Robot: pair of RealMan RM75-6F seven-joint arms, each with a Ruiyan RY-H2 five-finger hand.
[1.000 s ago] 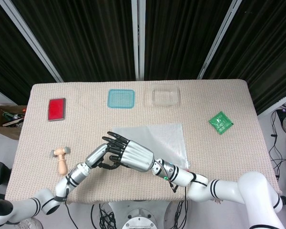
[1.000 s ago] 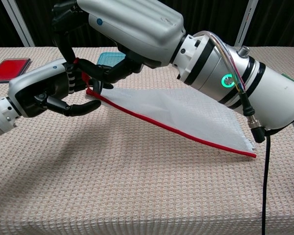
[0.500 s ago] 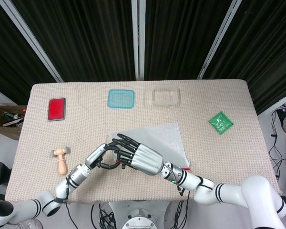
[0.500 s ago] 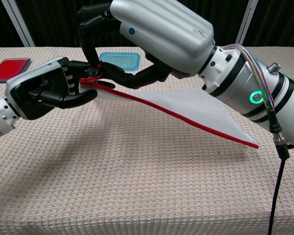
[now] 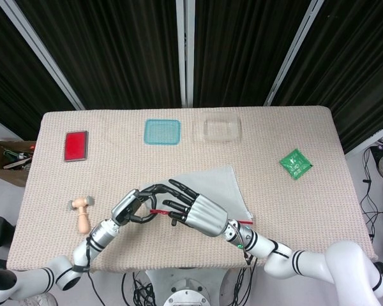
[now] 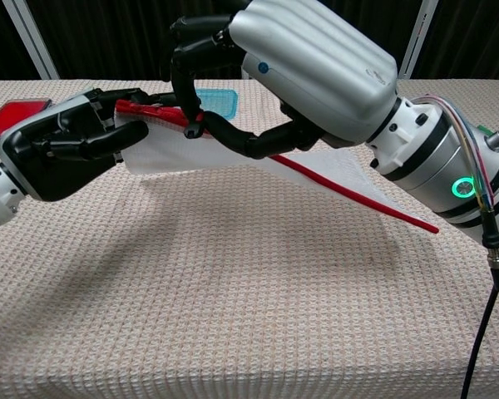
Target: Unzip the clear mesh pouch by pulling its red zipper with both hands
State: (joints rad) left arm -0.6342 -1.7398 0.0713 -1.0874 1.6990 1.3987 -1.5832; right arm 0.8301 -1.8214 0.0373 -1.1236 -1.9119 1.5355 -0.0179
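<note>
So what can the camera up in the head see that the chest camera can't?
Only the head view shows the wooden stamp, the clear tray and the whole table. Only the chest view shows the pouch lifted clear of the cloth, its red zipper running down to the right. Both show the left robot hand and right robot hand holding the pouch, plus the blue tray and red tray.

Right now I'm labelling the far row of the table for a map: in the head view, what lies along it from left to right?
Flat red rectangular block → shallow blue plastic tray → shallow clear plastic tray → green foil packet, a little nearer than the rest.
</note>
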